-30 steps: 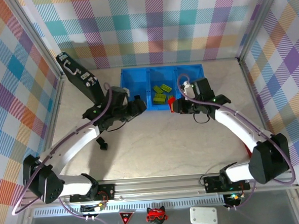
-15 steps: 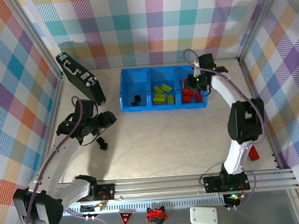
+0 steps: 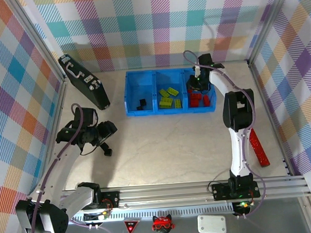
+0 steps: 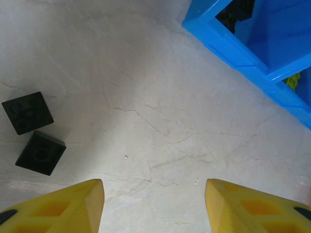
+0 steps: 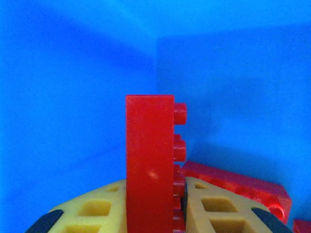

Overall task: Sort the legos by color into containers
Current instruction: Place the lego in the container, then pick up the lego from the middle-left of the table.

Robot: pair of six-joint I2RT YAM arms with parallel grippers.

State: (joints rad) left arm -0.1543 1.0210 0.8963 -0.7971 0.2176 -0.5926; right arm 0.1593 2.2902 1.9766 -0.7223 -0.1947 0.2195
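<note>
My right gripper (image 5: 155, 208) is shut on a red lego (image 5: 149, 155) held upright, studs to the right, inside the right compartment of the blue containers (image 5: 73, 97). Another red lego (image 5: 238, 187) lies just behind it. From above, that gripper (image 3: 196, 85) hangs over the red legos (image 3: 200, 99). Lime green legos (image 3: 168, 97) lie in the middle compartment and black ones (image 3: 142, 103) in the left. Two black legos (image 4: 27, 112) (image 4: 40, 152) sit on the table, left of my open left gripper (image 4: 153, 204). Nothing is between its fingers.
A black case with silver latches (image 3: 82, 81) leans at the back left. A long flat red bar (image 3: 257, 147) lies on the table at the right. The corner of the blue tray (image 4: 243, 53) is ahead and right of the left gripper. Checked walls enclose the table.
The left arm has drawn back from the tray to the loose black legos at the left. The right gripper has carried the red lego from the tray's front into the right compartment.
</note>
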